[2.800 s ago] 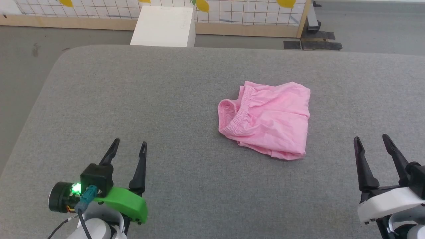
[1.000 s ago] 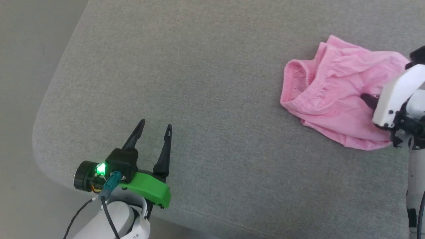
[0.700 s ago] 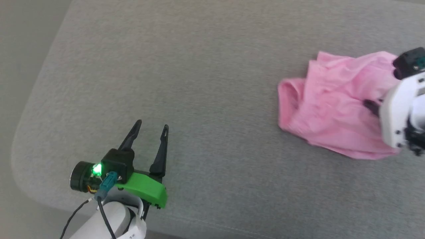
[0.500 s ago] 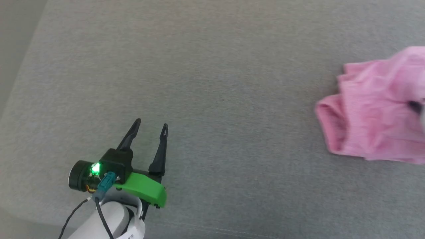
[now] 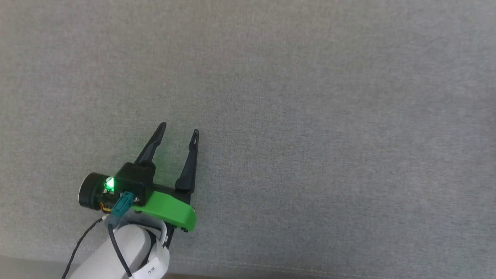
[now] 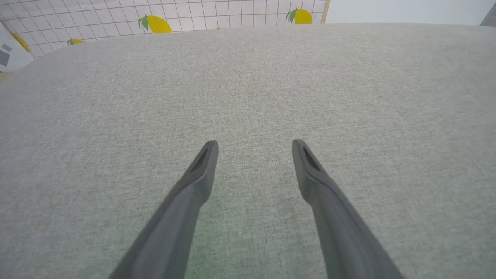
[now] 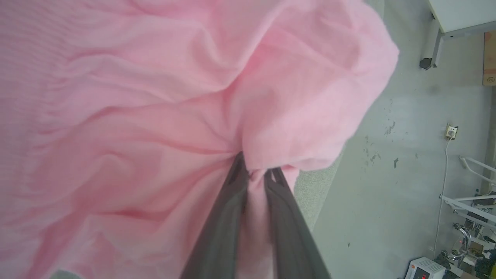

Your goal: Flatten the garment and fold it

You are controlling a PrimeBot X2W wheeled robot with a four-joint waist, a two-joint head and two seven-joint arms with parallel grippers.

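Note:
The garment (image 7: 135, 108) is a light pink pair of shorts that bunches in soft folds across the right wrist view. My right gripper (image 7: 254, 172) is shut on a pinch of its pink cloth, which is squeezed between the two dark fingers. My left gripper (image 5: 178, 130) hovers open over bare grey fabric at the lower left of the head view, well apart from the garment. In the left wrist view that left gripper (image 6: 254, 144) has nothing between its spread fingers.
The grey cushioned table surface (image 5: 310, 116) spans the head view, its near seam low in the picture. Past the table's far edge stands a tiled wall with lemon prints (image 6: 155, 24). Beyond the table edge lie grey floor (image 7: 407, 135) and equipment (image 7: 426, 267).
The head camera has swung down, and the right arm has carried the garment off to the right, out of its picture. The right gripper closed on the garment and holds it. The left gripper stays open.

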